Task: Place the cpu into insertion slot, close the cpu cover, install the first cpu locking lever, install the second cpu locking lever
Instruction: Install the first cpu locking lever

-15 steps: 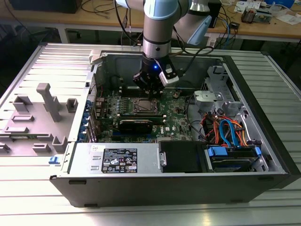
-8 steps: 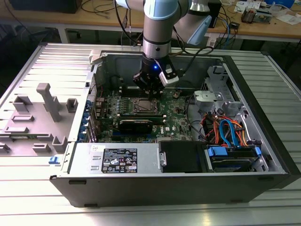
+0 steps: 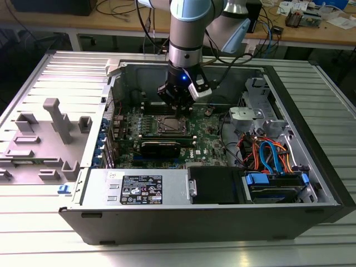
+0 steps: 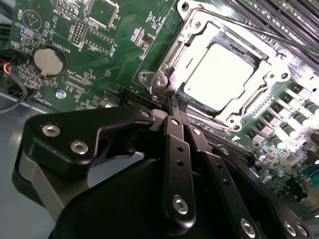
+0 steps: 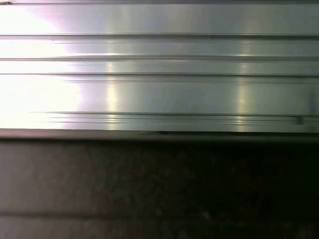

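- Open computer case (image 3: 311, 183) lying flat on a ribbed metal table (image 3: 183, 253), green motherboard (image 3: 214, 136) exposed inside.
- Arm (image 3: 189, 33) reaching straight down into the case, gripper (image 3: 179, 111) poised right over the insertion slot (image 3: 169, 125).
- In the second wrist view: gripper (image 4: 176, 101) with fingers (image 4: 174, 129) pressed narrow, tips together at the socket's corner, beside a screw post (image 4: 160, 81). Whether anything thin sits pinched between the tips: cannot tell.
- Cpu (image 4: 224, 77) seated in the insertion slot (image 4: 185, 52), silvery top glaring bright under the light.
- Cpu cover (image 4: 271, 74) down flat around the chip, metal frame bordering all sides, chip showing through its square window.
- Round coin battery (image 4: 49, 60) well apart from the socket on the green board (image 4: 119, 45).
- Row of small capacitors (image 4: 281, 122) just beside the socket's far edge.
- In the exterior view: blue and orange cables (image 3: 267, 153) bundled on the exterior view's right, a drive bay (image 3: 275, 186) below them.
- Labelled power supply box (image 3: 139, 189) along the near wall of the case.
- Grey plastic pieces (image 3: 58, 119) standing on a small grey plate (image 3: 44, 144) at the exterior view's left.
- In the first wrist view: ribbed shiny metal surface (image 5: 159, 74) above a dark edge (image 5: 159, 184).
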Tool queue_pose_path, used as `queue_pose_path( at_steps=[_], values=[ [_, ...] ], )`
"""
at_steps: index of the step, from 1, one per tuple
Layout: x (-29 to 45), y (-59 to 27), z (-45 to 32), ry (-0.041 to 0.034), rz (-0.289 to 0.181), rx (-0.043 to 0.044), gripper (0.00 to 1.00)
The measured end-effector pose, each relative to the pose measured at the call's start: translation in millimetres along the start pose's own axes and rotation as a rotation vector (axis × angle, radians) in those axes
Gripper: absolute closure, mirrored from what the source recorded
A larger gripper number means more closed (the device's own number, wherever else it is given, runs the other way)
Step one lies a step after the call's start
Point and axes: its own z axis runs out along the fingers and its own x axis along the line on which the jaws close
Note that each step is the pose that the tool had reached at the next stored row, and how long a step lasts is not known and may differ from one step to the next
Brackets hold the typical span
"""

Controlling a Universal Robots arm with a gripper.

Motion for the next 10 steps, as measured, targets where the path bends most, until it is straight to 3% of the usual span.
queue_pose_path(
  at_steps=[10],
  values=[
    [0.0,-0.8,4.3,0.0005,0.0,0.0008,0.89]
  ],
)
